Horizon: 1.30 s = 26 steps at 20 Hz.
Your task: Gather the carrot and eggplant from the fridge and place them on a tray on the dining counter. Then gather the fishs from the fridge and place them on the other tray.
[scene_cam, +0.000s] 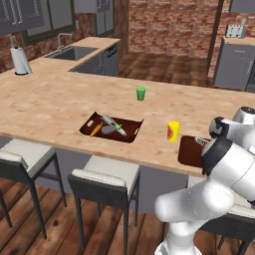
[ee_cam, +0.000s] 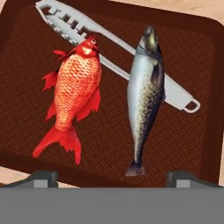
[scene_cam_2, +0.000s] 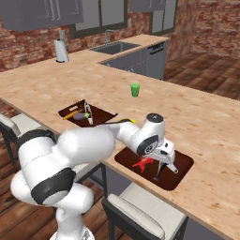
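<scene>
Hand view looks straight down into the other tray (ee_cam: 26, 109), where two fish lie side by side: a red fish (ee_cam: 74, 92) and a silvery fish (ee_cam: 144, 96), both touching a white slotted utensil (ee_cam: 109, 57) that runs beneath them. The gripper (ee_cam: 113, 177) is seen with its tips spread wide and nothing between them, so both fish are judged to be released and resting on the tray floor. In the right base view the gripper (scene_cam_2: 164, 166) hangs just above that tray (scene_cam_2: 183, 171) on the dining counter (scene_cam_2: 206, 117), with the red fish (scene_cam_2: 140, 163) below it. In the left base view the tray (scene_cam: 127, 133) holds the carrot (scene_cam: 95, 130), the eggplant (scene_cam: 108, 129) and what looks like a utensil across them. A green cup (scene_cam: 141, 93) and a yellow cup (scene_cam: 173, 131) stand on the counter. The step in hand is judged to be the retreat: the hand is best lifted straight up, jaws kept wide, so that neither fish nor the utensil is dragged over the rim. No brand, label or writing can be read; a mark on the yellow cup is too small to make out.
</scene>
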{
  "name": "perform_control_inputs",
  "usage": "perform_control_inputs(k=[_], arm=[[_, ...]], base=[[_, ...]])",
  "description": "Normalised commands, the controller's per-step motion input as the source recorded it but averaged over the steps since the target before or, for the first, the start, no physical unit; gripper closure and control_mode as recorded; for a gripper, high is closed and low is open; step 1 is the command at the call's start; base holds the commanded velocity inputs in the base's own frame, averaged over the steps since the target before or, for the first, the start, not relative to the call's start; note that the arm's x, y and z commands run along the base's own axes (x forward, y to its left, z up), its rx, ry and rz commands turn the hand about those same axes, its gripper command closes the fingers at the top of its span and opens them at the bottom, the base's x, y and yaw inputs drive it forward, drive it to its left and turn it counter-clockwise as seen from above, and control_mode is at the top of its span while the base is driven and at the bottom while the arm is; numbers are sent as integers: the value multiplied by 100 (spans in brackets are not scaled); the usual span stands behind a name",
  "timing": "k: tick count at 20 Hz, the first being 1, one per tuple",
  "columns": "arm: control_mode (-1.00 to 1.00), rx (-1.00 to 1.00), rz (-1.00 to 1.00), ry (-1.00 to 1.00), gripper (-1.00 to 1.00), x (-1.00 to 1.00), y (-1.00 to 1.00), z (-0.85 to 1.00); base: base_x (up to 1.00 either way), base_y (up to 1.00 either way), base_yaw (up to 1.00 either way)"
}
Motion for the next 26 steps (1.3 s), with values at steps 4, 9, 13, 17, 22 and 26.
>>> perform_control_inputs(k=[4, 9, 13, 17, 22, 26], arm=[[-100, 0, 0, -1, -100, -88, 43, 22], [-100, 0, 0, -2, -100, -83, 54, 32], [-100, 0, 0, -2, -100, -53, 82, 47], [-100, 0, 0, -1, -100, -45, 84, 43], [-100, 0, 1, -3, -100, -33, 86, 47], [-100, -2, 1, -7, -100, -37, 84, 49]], base=[[0, 0, 0], [0, 0, 0], [0, 0, 0], [0, 0, 0], [0, 0, 0], [0, 0, 0]])
